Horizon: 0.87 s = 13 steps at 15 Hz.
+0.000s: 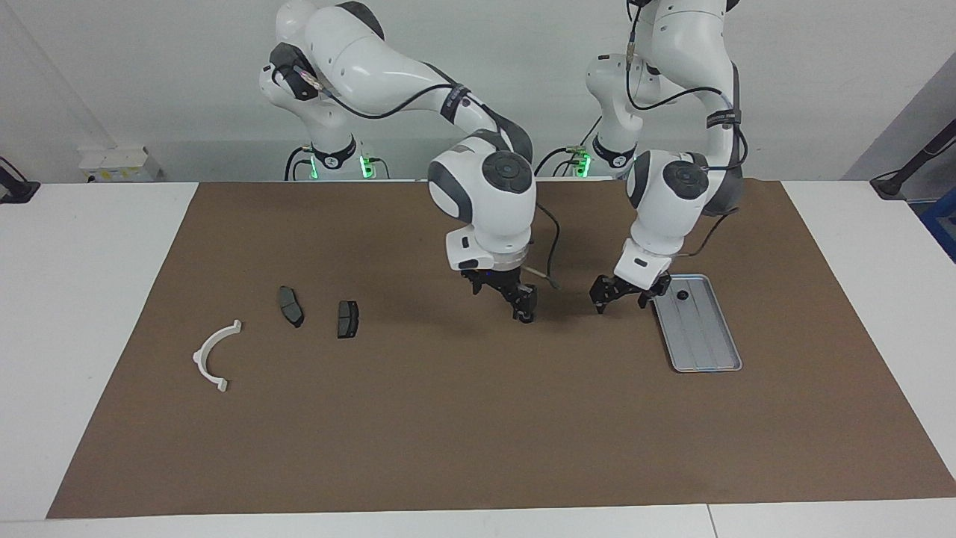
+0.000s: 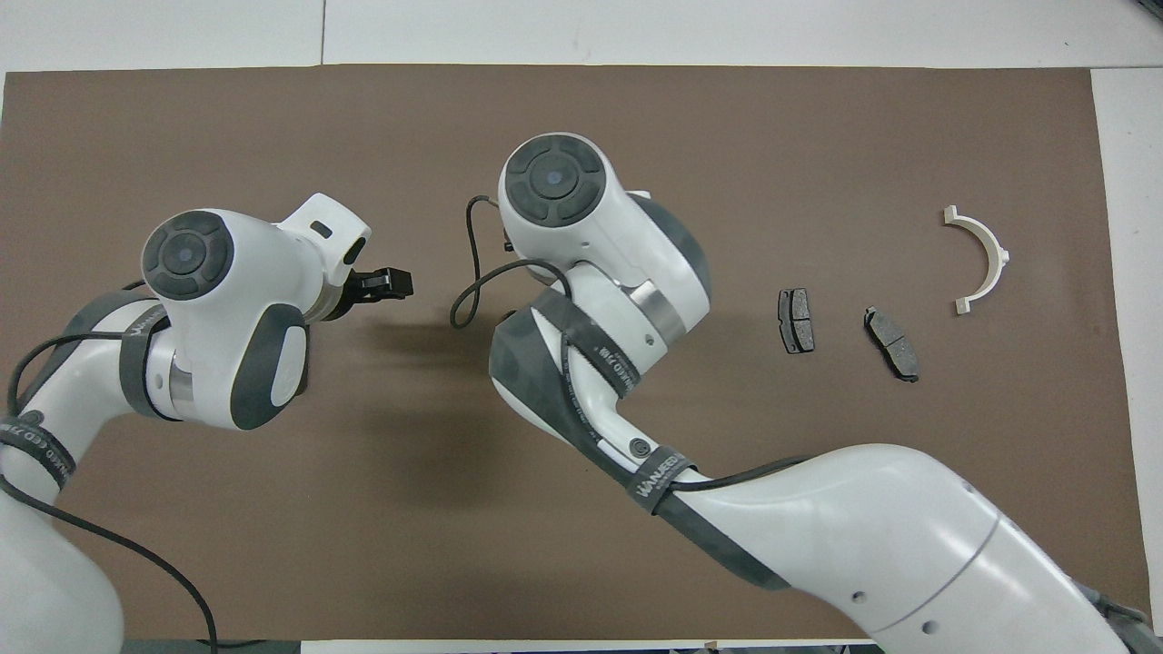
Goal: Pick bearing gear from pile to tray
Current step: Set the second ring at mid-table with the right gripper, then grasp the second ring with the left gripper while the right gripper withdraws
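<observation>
One small black round part point(image 1: 682, 296) lies in the silver tray point(image 1: 709, 351), at the end nearer the robots. The left tool point(image 1: 618, 297) hangs beside that end, fingers narrowly parted, holding nothing. The right tool point(image 1: 523, 300) hangs over mid-counter point(image 1: 448, 418); its finger state cannot be determined. Two brake pads point(image 1: 347, 319) and a white half-ring bracket point(image 1: 216, 355) lie toward the right arm's end.

tray point(image 1: 698, 351): silver, flat | small black round piece point(image 1: 682, 295) inside, at robot-side end

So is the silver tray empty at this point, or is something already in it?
Not empty. One small black round piece lies on the tray floor, at the end nearer the robots; the rest of the floor is bare.
</observation>
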Motion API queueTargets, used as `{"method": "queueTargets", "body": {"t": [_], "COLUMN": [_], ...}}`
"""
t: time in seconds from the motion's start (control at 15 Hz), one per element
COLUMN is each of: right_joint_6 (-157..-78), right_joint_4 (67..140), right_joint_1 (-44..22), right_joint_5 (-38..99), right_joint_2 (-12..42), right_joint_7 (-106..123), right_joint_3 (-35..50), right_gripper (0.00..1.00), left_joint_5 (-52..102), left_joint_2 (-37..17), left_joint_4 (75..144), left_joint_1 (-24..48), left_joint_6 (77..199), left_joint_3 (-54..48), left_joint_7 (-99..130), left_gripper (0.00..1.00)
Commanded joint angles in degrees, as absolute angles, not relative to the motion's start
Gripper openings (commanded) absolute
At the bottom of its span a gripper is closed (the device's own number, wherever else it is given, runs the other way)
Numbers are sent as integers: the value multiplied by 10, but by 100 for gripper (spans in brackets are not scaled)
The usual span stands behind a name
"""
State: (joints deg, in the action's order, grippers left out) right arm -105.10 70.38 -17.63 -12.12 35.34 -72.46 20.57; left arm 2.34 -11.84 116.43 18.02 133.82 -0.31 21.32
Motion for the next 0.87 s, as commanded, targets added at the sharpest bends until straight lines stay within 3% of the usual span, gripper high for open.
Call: {"method": "queueTargets", "body": {"t": [0.0,0.33,0.53,0.8], "right_joint_6": [-1014,-977,-961,-951], "right_joint_4": [715,721,723,724], "right_joint_1": [-115,-33,9,68], "right_joint_5": [-101,-73,-73,-73], "right_joint_2": [303,265,256,246], "right_joint_7": [-575,-393,-310,-165], "right_joint_3": [214,214,214,214], "right_gripper": [100,100,100,100], "left_joint_5": [19,2,1,1], "left_joint_2": [-177,-235,-235,-235], "left_joint_4": [1105,1043,1050,1069], "left_joint_1": [223,313,328,330], "left_joint_6": [1318,1317,1310,1317], "left_joint_3": [8,10,9,8], "left_joint_7": [268,402,422,425], "left_gripper": [100,100,99,90]}}
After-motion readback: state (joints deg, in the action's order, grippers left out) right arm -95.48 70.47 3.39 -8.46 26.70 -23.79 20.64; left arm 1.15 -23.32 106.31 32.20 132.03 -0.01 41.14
